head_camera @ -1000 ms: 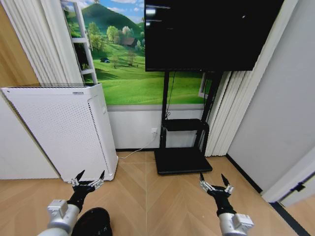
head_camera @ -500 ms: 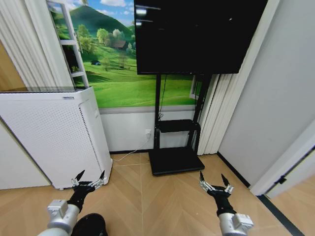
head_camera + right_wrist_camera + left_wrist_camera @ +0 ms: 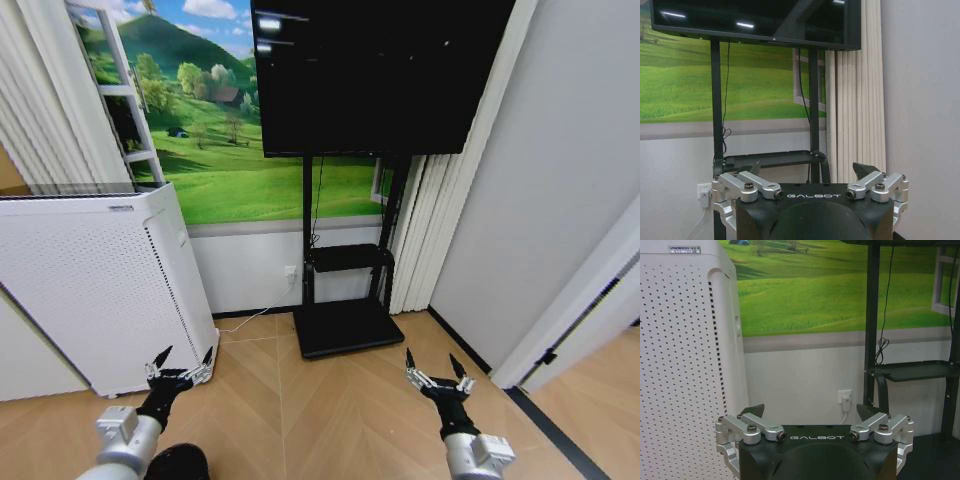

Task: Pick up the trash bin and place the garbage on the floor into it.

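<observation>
While both arms hang low over the floor [image 3: 330, 420], your left hand [image 3: 180, 362] and right hand [image 3: 437, 368] are spread open and empty; the trash bin [image 3: 175, 462] sits just beside your left arm, near the white appliance [image 3: 95, 280].

The floor [image 3: 330, 420] carries the white appliance [image 3: 90, 290], TV stand [image 3: 345, 325] and trash bin [image 3: 180, 464].
</observation>
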### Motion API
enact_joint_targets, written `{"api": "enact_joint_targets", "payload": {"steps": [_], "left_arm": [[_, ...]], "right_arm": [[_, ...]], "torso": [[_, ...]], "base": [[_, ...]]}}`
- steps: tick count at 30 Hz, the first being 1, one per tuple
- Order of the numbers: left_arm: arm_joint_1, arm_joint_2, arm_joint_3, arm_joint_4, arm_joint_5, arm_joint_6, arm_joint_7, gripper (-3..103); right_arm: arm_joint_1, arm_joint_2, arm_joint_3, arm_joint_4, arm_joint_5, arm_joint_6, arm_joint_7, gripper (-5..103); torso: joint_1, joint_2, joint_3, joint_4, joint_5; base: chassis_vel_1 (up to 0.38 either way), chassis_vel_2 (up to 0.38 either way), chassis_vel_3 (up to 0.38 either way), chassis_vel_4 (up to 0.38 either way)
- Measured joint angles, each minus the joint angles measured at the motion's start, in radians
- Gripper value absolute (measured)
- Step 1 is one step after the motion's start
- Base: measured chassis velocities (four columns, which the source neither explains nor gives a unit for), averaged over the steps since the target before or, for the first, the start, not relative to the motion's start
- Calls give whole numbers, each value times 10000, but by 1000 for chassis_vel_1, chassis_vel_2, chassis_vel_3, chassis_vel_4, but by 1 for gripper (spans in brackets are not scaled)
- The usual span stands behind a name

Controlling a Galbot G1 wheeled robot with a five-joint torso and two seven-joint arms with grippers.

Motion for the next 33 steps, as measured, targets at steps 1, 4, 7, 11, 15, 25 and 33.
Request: {"api": "enact_joint_targets", "payload": {"steps": [1,4,7,11,15,25,33], "left_arm": [[0,0,0,0,0,0,0,100],[0,0,0,0,0,0,0,100],[0,0,0,0,0,0,0,100],[0,0,0,-1,0,0,0,100],[0,0,0,0,0,0,0,100],[0,0,-1,0,0,0,0,100],[0,0,0,0,0,0,0,100]], "right_arm": [[0,0,0,0,0,0,0,100],[-1,0,0,0,0,0,0,100],[0,0,0,0,0,0,-1,100],[0,0,0,0,0,0,0,100],[0,0,0,0,0,0,0,100],[0,0,0,0,0,0,0,100],[0,0,0,0,0,0,0,100]], "torso": [[0,0,0,0,0],[84,211,126,2,0],[142,341,201,2,0],[208,501,292,2,0],[265,627,366,0,0],[386,896,514,1,0],[387,889,508,1,-1]], "base": [[0,0,0,0],[0,0,0,0],[19,16,7,7],[0,0,0,0],[0,0,0,0],[0,0,0,0],[0,0,0,0]]}}
